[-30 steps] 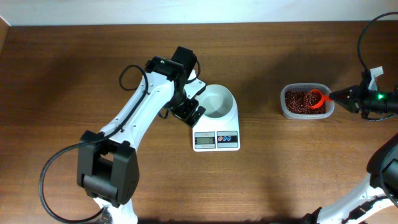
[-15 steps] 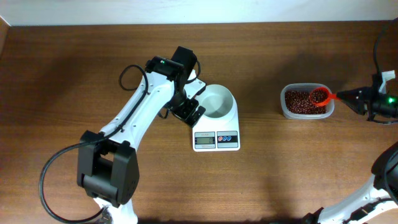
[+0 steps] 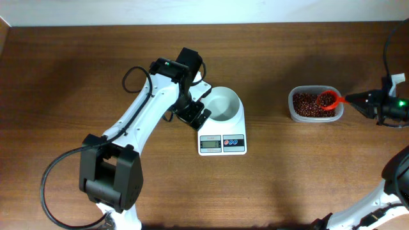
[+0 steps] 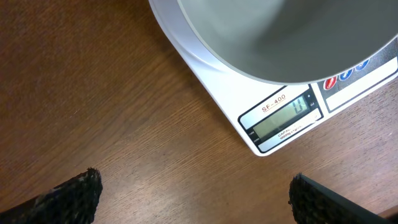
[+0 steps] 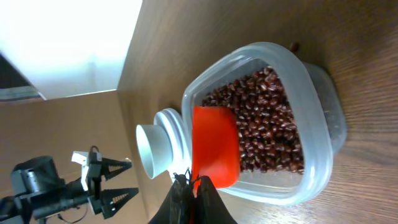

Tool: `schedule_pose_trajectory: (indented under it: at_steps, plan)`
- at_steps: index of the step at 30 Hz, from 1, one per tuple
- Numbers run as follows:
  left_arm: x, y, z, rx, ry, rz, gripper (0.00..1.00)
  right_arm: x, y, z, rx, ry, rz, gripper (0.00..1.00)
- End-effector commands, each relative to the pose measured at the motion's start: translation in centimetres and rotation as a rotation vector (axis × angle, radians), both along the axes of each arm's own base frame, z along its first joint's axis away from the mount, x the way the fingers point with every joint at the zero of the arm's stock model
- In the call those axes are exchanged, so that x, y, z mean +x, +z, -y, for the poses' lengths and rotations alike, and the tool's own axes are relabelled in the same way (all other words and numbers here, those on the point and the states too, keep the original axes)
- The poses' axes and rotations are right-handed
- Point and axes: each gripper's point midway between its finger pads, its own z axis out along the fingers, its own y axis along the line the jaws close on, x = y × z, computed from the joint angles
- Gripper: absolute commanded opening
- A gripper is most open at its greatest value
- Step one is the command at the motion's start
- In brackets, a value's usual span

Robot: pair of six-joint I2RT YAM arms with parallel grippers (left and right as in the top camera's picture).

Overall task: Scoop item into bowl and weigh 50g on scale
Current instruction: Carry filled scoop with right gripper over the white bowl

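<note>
- Lying small and dark reddish-brown, the beans (image 3: 307, 104) are mostly in the clear container (image 3: 313, 119) at the right of the surface (image 3: 77, 70), well apart from the scale.
- Some more beans sit in the cup of the orange-red scoop (image 3: 327, 99), which is over the right part of that container. I cannot tell if the scoop touches the beans below it.
- In the right wrist view the beans (image 5: 267, 124) fill the container (image 5: 314, 130) quite high, and the scoop (image 5: 214, 146) shows its plain back.
- The right fingers (image 5: 183, 202) are closed narrow on the handle of the scoop.
- The bowl (image 3: 221, 102) is round and white and stands on the scale (image 3: 241, 119) near the middle of the surface. Its inside shows only white.
- On the front edge of the scale the writing "SF-400" can be read above the grey display (image 4: 283, 118).
- A dark mark shows at the right end of the display, but I cannot read it surely. The smaller print under the display is too small to read.
- Round buttons (image 4: 333, 81), red and blue, are beside the display, partly under the rim of the bowl (image 4: 280, 43).
- The left fingers (image 4: 74, 196) are spread wide and hold nothing. They hang over the bare surface just beside the scale's display corner.
</note>
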Motion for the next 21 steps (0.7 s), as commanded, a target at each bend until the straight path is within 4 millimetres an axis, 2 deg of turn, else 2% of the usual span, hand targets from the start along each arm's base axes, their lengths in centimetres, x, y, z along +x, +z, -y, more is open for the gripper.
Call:
schedule_pose_trajectory:
  at_steps: [1,21]
  plan:
    - [0.04,-0.23,0.22,-0.002,-0.009,-0.005,0.99,0.28,0.10,-0.41,0.035,0.006,0.028,0.04]
    - [0.04,-0.23,0.22,-0.002,-0.009,-0.005,0.99,-0.22,0.26,-0.89,0.067,0.005,-0.005,0.04]
